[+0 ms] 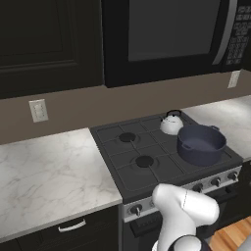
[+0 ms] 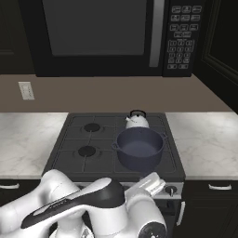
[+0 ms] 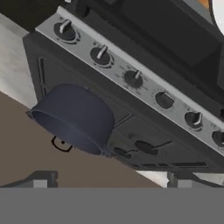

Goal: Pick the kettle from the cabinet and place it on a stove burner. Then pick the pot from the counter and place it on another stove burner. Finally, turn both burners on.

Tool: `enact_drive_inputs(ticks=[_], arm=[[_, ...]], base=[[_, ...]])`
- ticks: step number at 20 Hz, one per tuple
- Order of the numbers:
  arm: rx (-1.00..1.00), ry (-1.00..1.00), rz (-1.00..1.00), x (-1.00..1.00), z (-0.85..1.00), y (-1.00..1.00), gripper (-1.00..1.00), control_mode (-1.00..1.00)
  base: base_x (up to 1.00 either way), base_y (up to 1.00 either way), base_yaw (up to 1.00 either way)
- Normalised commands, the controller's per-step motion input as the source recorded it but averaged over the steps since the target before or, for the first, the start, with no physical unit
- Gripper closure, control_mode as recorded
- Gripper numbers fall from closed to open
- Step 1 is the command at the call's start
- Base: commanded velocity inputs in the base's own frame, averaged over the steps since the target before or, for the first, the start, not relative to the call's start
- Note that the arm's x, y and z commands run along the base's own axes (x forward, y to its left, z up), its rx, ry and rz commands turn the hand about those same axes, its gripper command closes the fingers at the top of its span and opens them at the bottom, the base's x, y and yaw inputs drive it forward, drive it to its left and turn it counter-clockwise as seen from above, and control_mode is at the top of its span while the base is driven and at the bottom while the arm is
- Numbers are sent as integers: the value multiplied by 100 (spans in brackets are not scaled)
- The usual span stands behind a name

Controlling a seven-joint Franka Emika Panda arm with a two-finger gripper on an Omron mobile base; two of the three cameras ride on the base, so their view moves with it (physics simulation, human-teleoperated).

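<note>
Dark blue-grey pot (image 2: 138, 148) was the thing to steer by, and you had it sitting on the front right burner of the black gas cooktop (image 2: 74, 139), lid off, loop handles out to the sides. Right behind the pot, on the back right burner, sat the little white-silver kettle (image 2: 136, 120) with its black arched handle up, and from your right base camera its bottom edge was hidden by the pot's rim. The two burners (image 1: 144, 161) left of the pot were bare under their grates. Below the pot ran the silver knob strip, and your hand camera looked at it upside down, with the knobs (image 3: 100, 55) in a slanted row above the pot (image 3: 74, 117). Your gripper (image 3: 109, 183) had its jaws spread wide with nothing between them, the two tips (image 3: 41, 180) far apart at the bottom of that view, held out in front of the stove. Marbled counter (image 1: 44, 171) stretched off to both sides of the pot, and the black microwave (image 2: 107, 35) hung above it.
</note>
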Motion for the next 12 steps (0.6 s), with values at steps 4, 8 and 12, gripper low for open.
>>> enact_drive_inputs(ticks=[4, 8, 12], arm=[[23, 3, -1, 4, -28, 10, -100, -100], [20, 1, -4, 3, -26, 5, -100, -100], [9, 4, -4, 0, -14, 6, -100, -100]], base=[[0, 0, 0], [0, 0, 0], [0, 0, 0]])
